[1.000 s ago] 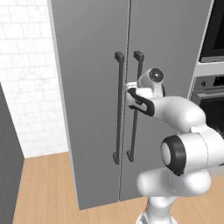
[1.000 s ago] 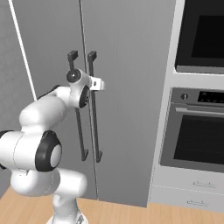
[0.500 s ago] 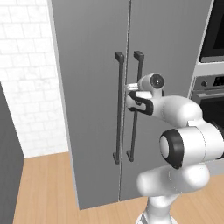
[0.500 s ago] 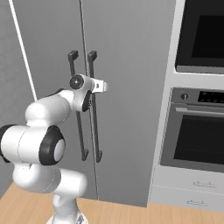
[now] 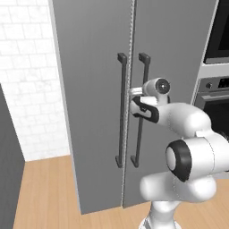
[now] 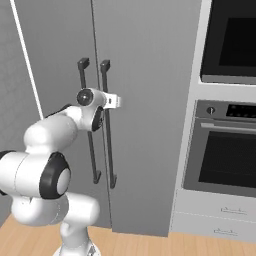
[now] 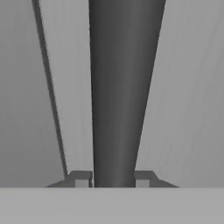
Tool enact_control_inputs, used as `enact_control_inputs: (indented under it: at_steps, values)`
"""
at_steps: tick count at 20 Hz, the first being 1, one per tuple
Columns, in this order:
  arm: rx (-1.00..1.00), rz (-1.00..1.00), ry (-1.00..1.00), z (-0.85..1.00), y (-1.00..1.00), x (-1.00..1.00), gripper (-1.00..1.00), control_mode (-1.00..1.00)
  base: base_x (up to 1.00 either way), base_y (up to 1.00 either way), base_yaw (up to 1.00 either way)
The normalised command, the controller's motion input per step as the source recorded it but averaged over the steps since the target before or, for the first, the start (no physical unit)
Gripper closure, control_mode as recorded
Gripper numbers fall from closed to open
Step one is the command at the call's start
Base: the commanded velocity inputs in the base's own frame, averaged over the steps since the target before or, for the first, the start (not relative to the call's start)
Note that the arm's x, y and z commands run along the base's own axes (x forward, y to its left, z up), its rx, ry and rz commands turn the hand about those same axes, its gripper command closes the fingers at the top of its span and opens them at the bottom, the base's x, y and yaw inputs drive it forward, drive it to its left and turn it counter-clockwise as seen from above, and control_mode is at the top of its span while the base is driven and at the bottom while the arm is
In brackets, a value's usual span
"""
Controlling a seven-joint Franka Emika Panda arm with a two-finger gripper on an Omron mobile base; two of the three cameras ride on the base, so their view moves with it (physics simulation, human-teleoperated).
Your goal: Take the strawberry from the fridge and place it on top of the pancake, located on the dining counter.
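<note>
With the fridge (image 5: 89, 89) slightly ajar, the gripper (image 7: 112, 178) brackets its right door handle (image 7: 120, 87) at centre frame — whether clamped, cannot tell; next, pull outward.

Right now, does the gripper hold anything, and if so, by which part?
The gripper has a fingertip on each side of the right fridge door's handle, along the upper half of the bar; whether the pads press it cannot be told.
</note>
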Motion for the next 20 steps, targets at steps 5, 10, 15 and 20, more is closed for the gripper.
enact_control_inputs:
  at_steps: [5,10,15,20]
  values:
    - [0.01,-0.04,0.0,0.0,-0.27,-1.0,1.0,-1.0,0.0,0.0,0.0]
    - [0.02,-0.01,0.01,0.01,-0.47,-1.0,1.0,-1.0,0.0,0.0,0.0]
    - [0.06,0.0,0.02,0.01,-0.65,-1.0,1.0,-1.0,0.0,0.0,0.0]
    - [0.03,-0.05,0.21,0.3,-0.82,-0.8,-1.0,-1.0,0.0,0.0,0.0]
